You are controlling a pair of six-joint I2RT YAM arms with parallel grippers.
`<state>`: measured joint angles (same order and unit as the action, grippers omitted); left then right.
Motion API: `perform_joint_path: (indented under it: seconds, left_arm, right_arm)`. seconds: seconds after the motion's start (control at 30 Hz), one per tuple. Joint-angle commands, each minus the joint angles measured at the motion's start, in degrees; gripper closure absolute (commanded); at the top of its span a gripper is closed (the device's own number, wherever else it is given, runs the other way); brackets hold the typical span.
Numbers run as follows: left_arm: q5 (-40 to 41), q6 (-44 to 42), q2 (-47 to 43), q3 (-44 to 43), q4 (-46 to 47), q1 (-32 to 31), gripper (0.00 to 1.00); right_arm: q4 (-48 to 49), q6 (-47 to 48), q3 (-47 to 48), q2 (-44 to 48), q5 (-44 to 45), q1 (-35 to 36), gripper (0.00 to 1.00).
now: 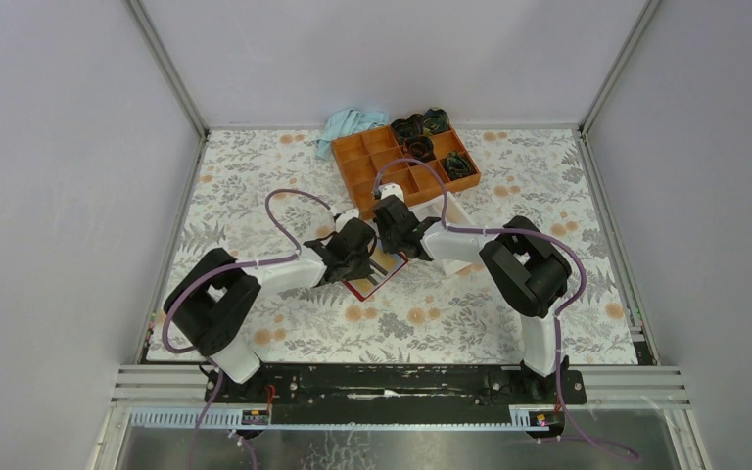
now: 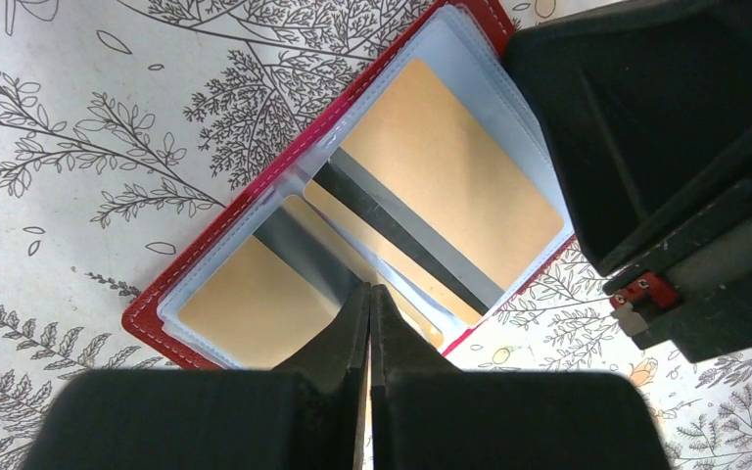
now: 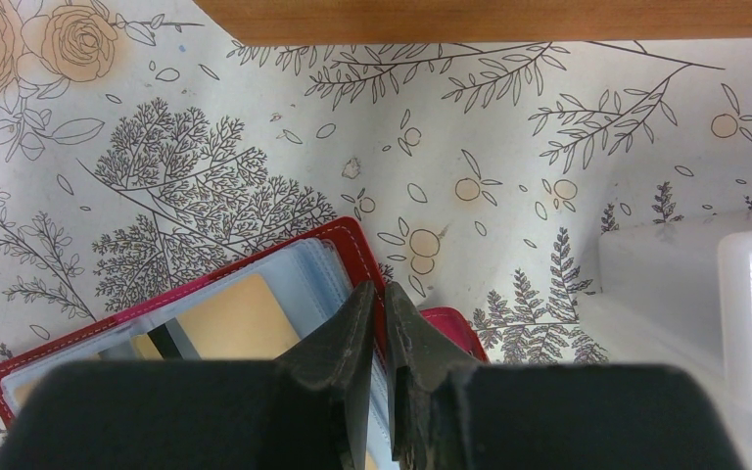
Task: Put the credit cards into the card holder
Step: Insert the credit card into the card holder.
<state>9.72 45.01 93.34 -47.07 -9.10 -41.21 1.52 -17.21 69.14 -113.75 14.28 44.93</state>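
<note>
Conceivably, with the right gripper [image 3: 379, 318] clenched on the rim of the card holder [image 3: 341, 238] and the left gripper [image 2: 369, 304] pinched shut just behind the striped tan card [image 2: 406, 240], a push slides that card in.

card holder [image 1: 363, 291] mostly hidden from above, tray [image 1: 352, 157] with dark contents [image 1: 458, 166], perhaps cables

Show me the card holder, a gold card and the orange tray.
card holder [image 2: 142, 315], left wrist view, red border.
gold card [image 2: 450, 162], left wrist view, its face.
orange tray [image 1: 354, 153], top view, bare left compartment.
</note>
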Motion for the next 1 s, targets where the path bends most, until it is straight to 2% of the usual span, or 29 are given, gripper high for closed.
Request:
perform_joint_path:
  seconds: [0.0,0.97]
  left_arm:
    - [2.32,-1.33,1.66,-1.06,-0.66,-0.37,1.0]
    - [4.17,-0.45,4.5,-4.82,4.53,-1.07,1.0]
  right_arm:
    - [-2.02,-0.79,-0.2,-2.86,-2.98,0.07,0.85]
    - [-1.2,-1.59,-1.36,-3.0,-4.2,0.25,0.84]
